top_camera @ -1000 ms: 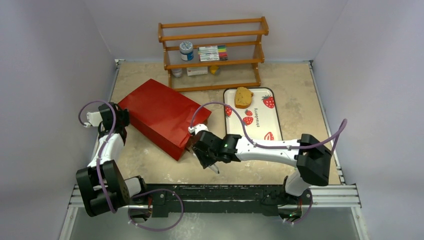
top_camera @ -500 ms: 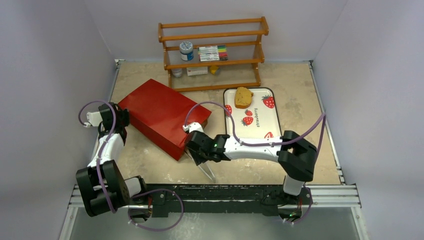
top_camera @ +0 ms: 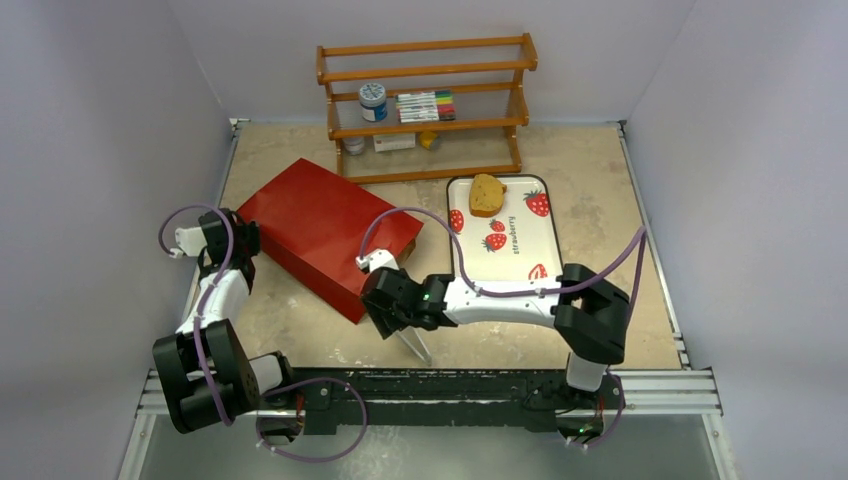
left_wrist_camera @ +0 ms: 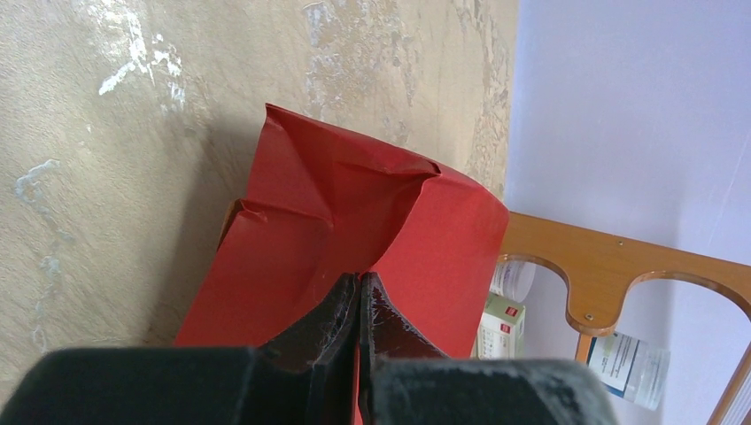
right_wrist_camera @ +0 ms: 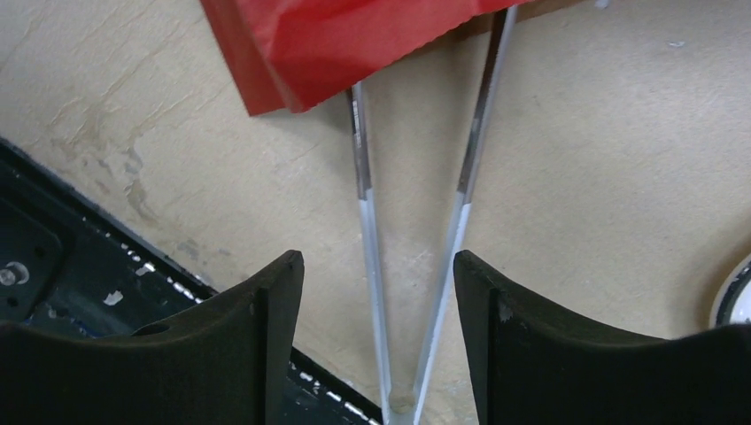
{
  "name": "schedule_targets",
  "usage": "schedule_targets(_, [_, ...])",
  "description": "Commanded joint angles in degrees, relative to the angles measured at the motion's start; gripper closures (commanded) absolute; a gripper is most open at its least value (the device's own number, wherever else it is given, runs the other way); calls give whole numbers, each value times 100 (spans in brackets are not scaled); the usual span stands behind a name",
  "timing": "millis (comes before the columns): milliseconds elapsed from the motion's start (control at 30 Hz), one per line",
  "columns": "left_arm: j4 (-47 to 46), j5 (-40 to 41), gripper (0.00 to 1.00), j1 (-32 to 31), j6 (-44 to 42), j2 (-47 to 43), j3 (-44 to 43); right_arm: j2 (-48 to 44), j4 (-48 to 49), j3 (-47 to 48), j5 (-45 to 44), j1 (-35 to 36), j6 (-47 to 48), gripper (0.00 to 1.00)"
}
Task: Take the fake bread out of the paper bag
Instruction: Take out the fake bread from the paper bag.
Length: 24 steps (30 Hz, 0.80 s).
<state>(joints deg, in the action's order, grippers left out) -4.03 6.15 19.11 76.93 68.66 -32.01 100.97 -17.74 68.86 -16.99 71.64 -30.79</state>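
Table: beige mottled tabletop point(top_camera: 600, 200); it lies under both grippers and carries everything.
Bag: large glossy red paper bag point(top_camera: 320, 240); it lies on its side between the two grippers, folded bottom end toward the left one and mouth toward the right one; laid so, the mouth can be worked while the far end is pinned.
Tray: white oblong tray point(top_camera: 530, 245) printed with strawberries; it sits beyond the right gripper, on the side away from the bag; probably the drop-off place.
Left gripper: left gripper point(left_wrist_camera: 360, 279) is clenched on a crease of the bag's red bottom end; I judge it an anchor against sliding.
Right gripper: right gripper point(right_wrist_camera: 379, 266) has its jaws parted, straddling the tongs just short of the bag's corner; a gap shows beside one tong arm, so the hold looks slack; whether it bears them, I cannot tell.
Tongs: thin silver metal tongs point(right_wrist_camera: 367, 204); hinge back between the fingers, arms spread, tips hidden past the red edge; spread presumably to admit bread.
Bread: tan toast-shaped slice of fake bread point(top_camera: 487, 194); it rests on the tray's far end, well apart from the right gripper; none shows inside the bag.
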Motion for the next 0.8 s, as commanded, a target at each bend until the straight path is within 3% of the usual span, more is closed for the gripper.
schedule_targets(0, [-266, -70, 100, 31, -81, 9, 19, 58, 165, -72, 50, 115, 49, 34])
schedule_targets(333, [-253, -49, 100, 31, -137, 20, -15, 415, 319, -414, -437, 114, -249, 33])
schedule_targets(767, [-262, -18, 100, 31, -147, 45, 14, -316, 118, -360, -538, 166, 59, 34])
